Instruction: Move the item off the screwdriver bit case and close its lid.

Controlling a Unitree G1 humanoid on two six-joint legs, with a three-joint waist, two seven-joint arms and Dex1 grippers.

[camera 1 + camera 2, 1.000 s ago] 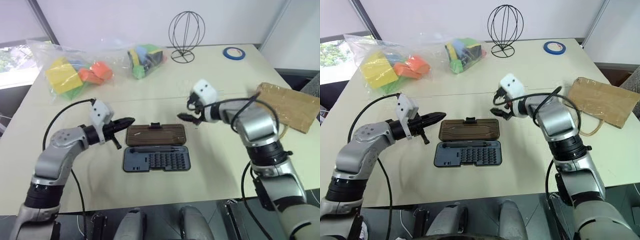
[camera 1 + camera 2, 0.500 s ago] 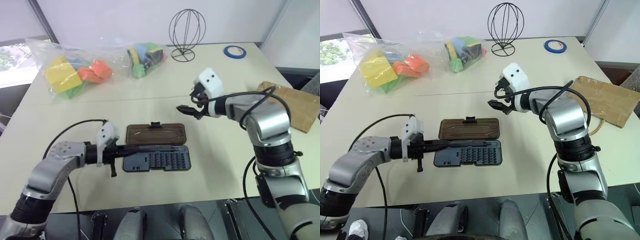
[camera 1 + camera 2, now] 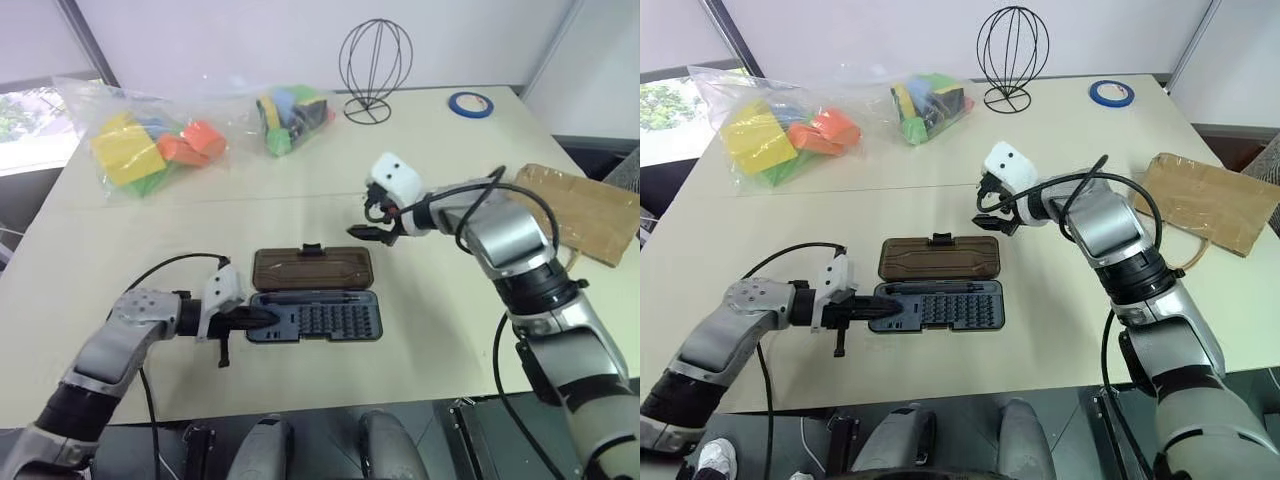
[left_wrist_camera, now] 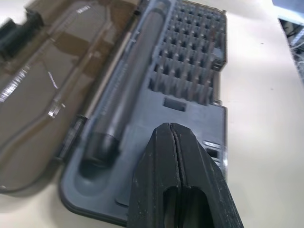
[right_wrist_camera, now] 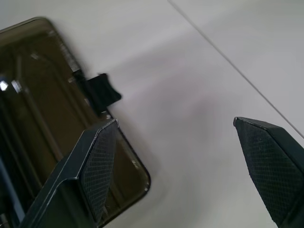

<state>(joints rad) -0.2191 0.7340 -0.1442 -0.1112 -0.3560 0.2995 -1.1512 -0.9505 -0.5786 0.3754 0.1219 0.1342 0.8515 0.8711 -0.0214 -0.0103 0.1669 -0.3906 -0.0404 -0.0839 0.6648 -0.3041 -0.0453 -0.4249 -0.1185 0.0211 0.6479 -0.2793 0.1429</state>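
Observation:
The screwdriver bit case lies open in the middle of the table, its grey base [image 3: 318, 318] nearest me. Its smoky-brown lid [image 3: 312, 268] lies flat behind the base, the black latch [image 5: 102, 90] on the far edge. The item, a brown paper bag [image 3: 582, 212], lies at the table's right edge, well clear of the case. My left gripper [image 3: 262, 320] is shut, its tips [image 4: 176, 137] low over the left end of the base, beside the screwdriver handle [image 4: 118, 118]. My right gripper [image 3: 372, 225] hovers open above the table just past the lid's far right corner, nothing between its fingers [image 5: 97, 161].
Two clear bags of coloured blocks [image 3: 140, 150] [image 3: 290, 112] lie at the far left and far middle. A black wire stand [image 3: 372, 70] and a blue tape roll [image 3: 468, 104] stand at the far right. Bare tabletop surrounds the case.
My left gripper has dropped and drawn back, from beside the lid's left end to the left end of the base. The right gripper has edged left. Case and bag have not moved.

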